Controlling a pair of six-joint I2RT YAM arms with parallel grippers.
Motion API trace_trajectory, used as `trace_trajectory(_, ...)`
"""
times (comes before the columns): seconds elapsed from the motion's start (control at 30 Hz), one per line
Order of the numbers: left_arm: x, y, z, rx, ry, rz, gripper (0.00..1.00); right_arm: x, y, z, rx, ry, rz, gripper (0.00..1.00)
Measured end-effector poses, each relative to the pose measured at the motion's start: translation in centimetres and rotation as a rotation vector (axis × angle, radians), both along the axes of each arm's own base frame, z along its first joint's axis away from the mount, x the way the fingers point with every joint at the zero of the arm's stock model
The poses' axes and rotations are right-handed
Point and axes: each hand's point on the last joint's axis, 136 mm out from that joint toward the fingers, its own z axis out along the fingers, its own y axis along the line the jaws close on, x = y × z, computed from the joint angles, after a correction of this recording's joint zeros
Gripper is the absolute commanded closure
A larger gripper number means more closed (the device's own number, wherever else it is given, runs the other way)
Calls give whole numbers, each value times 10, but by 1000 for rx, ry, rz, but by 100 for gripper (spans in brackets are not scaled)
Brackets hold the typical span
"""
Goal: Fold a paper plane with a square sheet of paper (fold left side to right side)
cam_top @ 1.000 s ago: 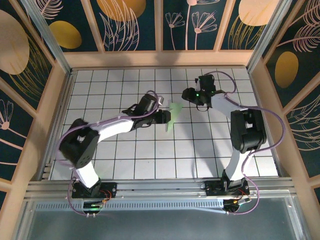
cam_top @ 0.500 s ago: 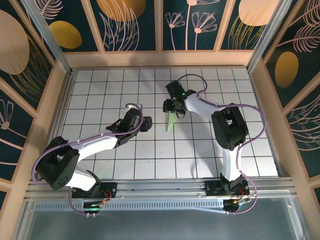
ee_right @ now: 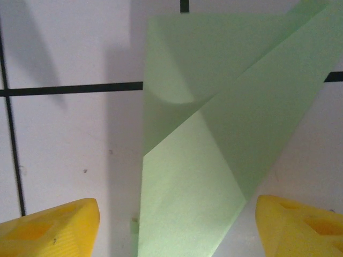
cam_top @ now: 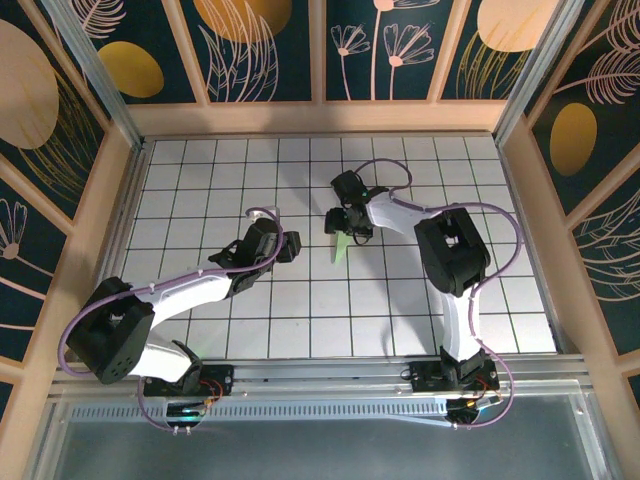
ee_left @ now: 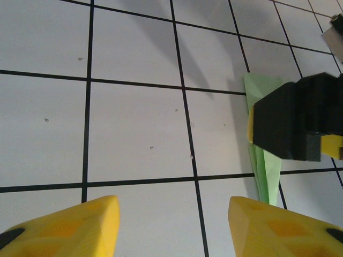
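The paper plane (cam_top: 342, 248), a slim folded pale-green dart, lies on the white grid table with its tip toward the near edge. My right gripper (cam_top: 345, 220) hangs right over its far end. In the right wrist view its yellow fingers (ee_right: 59, 227) stand wide apart on either side of the creased green paper (ee_right: 214, 150), not touching it. My left gripper (cam_top: 291, 245) is about one tile left of the plane, part open above bare table (ee_left: 171, 219). The left wrist view has the plane (ee_left: 266, 168) at the right, partly hidden by the black right gripper (ee_left: 297, 120).
The white grid table (cam_top: 250, 180) is ringed by a wooden rim and patterned walls. Both arms reach into the middle from the near edge, the right arm's cable (cam_top: 500, 215) looping over the right side.
The right gripper swung left from the back right to over the plane and opened wider. The left gripper drew back left and away from the paper, which now lies flat and narrow.
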Motion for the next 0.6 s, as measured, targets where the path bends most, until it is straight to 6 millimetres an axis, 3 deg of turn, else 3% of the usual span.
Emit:
trace_trajectory(0.23, 1, 1, 0, 4, -3, 6, 44, 3, 5, 0, -10, -10, 43, 28)
trace_trajectory(0.6, -3, 7, -6, 15, 4, 19, 43, 6, 43, 6, -30, -76, 203, 29)
